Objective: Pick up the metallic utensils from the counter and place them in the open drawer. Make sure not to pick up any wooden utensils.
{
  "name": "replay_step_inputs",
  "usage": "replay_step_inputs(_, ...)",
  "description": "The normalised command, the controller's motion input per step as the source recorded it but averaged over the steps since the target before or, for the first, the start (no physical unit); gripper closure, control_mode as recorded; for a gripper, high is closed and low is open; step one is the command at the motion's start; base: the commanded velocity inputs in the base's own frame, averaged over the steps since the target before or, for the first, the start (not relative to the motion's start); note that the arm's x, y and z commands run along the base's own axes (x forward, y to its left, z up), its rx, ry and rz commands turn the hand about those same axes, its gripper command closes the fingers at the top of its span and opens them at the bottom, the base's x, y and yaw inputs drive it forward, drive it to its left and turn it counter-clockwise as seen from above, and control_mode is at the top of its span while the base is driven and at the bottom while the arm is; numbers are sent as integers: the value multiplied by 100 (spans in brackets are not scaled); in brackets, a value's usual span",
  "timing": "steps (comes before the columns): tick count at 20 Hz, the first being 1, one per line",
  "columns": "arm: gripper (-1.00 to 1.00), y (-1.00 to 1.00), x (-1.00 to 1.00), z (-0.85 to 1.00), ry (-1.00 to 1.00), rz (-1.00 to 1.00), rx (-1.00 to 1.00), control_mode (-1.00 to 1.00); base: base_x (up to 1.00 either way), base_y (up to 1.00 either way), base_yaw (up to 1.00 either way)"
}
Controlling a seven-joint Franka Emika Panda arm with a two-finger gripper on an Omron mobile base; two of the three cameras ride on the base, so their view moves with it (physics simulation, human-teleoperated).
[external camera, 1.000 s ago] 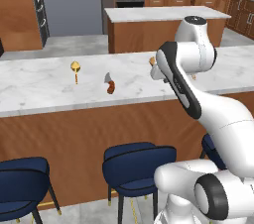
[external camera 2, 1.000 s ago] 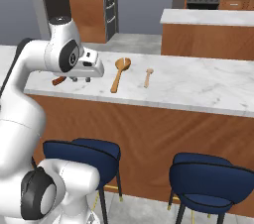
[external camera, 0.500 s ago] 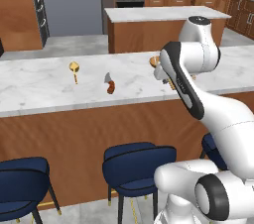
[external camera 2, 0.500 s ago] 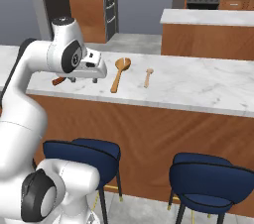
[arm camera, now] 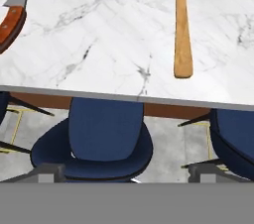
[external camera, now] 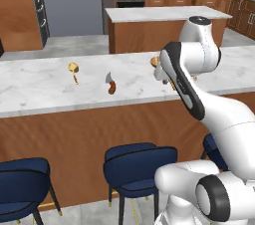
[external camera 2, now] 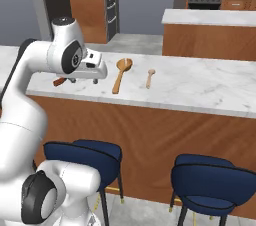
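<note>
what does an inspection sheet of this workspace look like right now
surface: white marble counter, grey veins, brown base
job's things: gold spoon and red-handled knife lying apart on the counter; wooden spoon and a smaller light utensil side by side, not touching
clutter: nothing seen
gripper: gripper open, empty, above the counter's front edge
cables: nothing seen
surroundings: blue stools below the counter, marble island behind

The surface [arm camera: 114, 34] is smooth white marble with grey lines. The wooden spoon [arm camera: 182, 25] looks dull tan. The gold spoon [external camera: 73, 69] is shiny metal.
</note>
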Motion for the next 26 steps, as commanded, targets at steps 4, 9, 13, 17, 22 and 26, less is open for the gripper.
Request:
replay_step_inputs(4,-100,0,0,0,0,0,0,100,0,88,-1)
replay_step_inputs(9,-100,0,0,0,0,0,0,100,0,98,-5)
replay_step_inputs(13,-100,0,0,0,0,0,0,100,21,73,-9)
replay_step_inputs(17,-100,0,0,0,0,0,0,100,45,17,-2)
replay_step_inputs(22,-100,0,0,0,0,0,0,100,49,-16,0)
replay_step_inputs(26,-100,0,0,0,0,0,0,100,34,-59,0)
